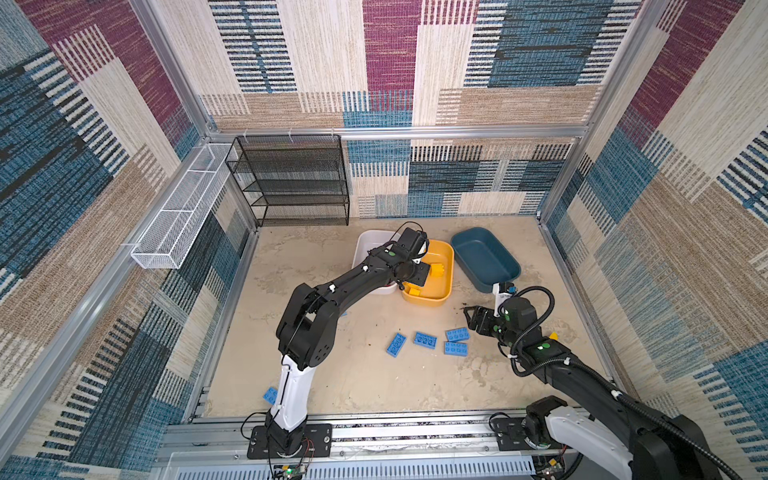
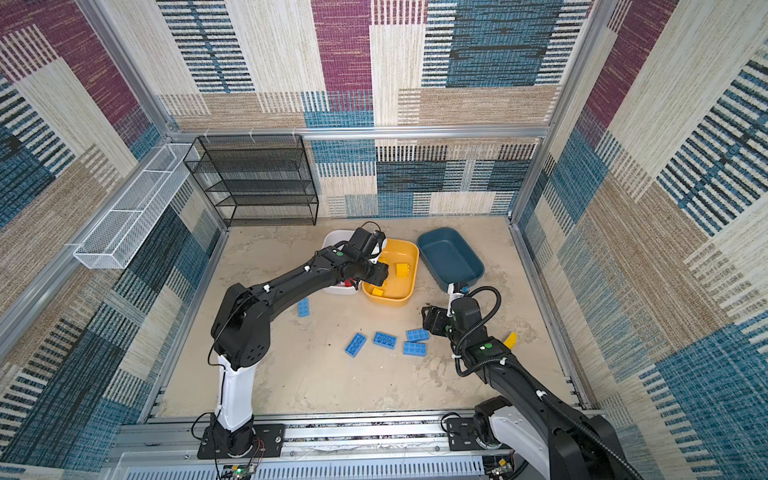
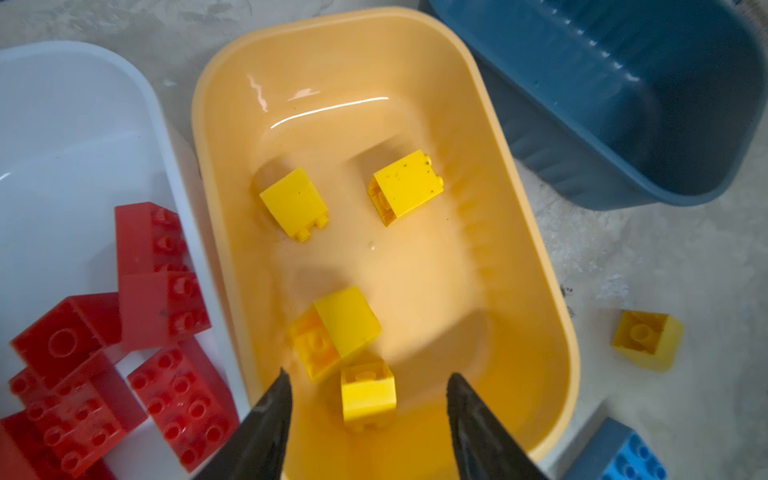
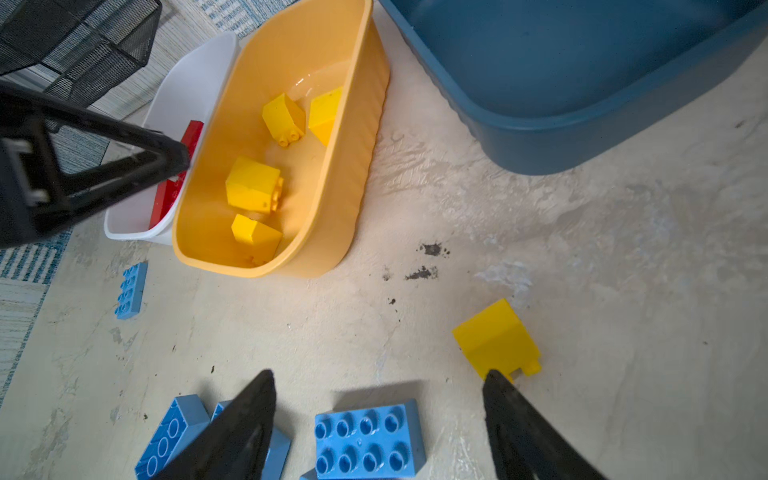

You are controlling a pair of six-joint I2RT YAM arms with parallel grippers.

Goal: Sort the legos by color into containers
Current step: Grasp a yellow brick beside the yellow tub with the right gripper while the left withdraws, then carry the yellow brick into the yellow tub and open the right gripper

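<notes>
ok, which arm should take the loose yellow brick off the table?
Right. The yellow brick lies on that arm's side, close to the right tool, which is open and holds nothing. The left tool is open too, but farther off, above the yellow tub.

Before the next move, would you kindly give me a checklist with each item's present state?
1. Left gripper open, holding nothing: ok.
2. Yellow tub holds only yellow bricks: ok.
3. White tub shows only red bricks: ok.
4. Teal tub empty, ready for blue bricks: ok.
5. Every yellow brick sorted: not ok; a stray yellow brick lies on the table.
6. Right gripper open, holding nothing: ok.
</notes>
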